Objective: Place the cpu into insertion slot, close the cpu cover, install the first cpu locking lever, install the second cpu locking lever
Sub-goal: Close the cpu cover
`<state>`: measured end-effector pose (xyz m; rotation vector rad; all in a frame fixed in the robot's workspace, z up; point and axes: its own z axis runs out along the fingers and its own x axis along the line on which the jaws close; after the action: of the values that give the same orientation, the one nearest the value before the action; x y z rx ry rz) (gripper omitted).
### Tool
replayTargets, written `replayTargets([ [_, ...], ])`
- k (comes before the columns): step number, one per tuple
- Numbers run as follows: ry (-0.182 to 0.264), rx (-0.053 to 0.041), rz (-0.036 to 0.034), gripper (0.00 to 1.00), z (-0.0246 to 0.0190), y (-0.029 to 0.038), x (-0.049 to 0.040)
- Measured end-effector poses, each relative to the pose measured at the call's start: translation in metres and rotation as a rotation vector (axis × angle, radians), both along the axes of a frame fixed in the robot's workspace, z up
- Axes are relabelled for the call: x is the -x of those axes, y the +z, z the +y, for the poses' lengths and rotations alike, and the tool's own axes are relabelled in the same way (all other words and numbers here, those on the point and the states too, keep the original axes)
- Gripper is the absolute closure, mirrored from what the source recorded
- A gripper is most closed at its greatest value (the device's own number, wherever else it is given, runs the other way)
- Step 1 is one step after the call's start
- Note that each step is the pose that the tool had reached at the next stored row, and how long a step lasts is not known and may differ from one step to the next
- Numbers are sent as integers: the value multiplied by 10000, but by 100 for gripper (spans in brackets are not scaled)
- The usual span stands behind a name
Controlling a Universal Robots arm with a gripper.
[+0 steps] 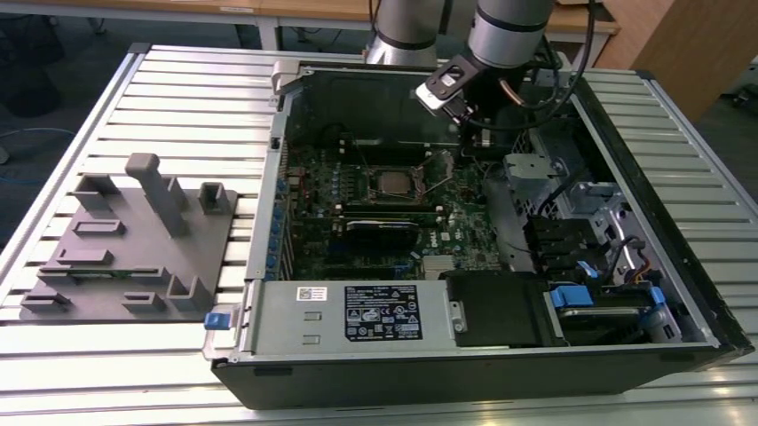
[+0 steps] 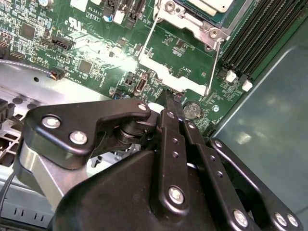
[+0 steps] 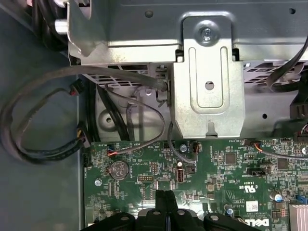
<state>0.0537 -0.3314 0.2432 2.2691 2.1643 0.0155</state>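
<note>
1. Exterior view, for whereabouts: chip [image 1: 390, 182] flat in the socket [image 1: 391, 199] on the green board [image 1: 311, 213], inside the open computer case [image 1: 474, 382] on the slatted bench [image 1: 177, 80]; cover [image 2: 192, 21] still open, raised on the claw's side of it.
2. Claw [image 3: 166, 196]: pressed fully together in both wrist views, gripping nothing, tips low over the board near its edge.
3. Key relation: socket toward the exterior view's left of the claw and nearer that camera, near but apart; in the second wrist view, ahead of the tips, past a coin battery [image 2: 192, 109].
4. Two thin wire levers [image 2: 213, 65] flanking the socket, long axes running back toward the claw, near ends closest to the tips. Hooked down or free: cannot tell.
</note>
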Motion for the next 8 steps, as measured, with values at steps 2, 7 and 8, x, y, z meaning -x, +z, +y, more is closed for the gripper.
replayTargets([
  [2,0,0,0,90,0,-9,16],
  [7,0,-3,0,90,0,-28,109],
  [8,1,-3,0,90,0,-31,135],
])
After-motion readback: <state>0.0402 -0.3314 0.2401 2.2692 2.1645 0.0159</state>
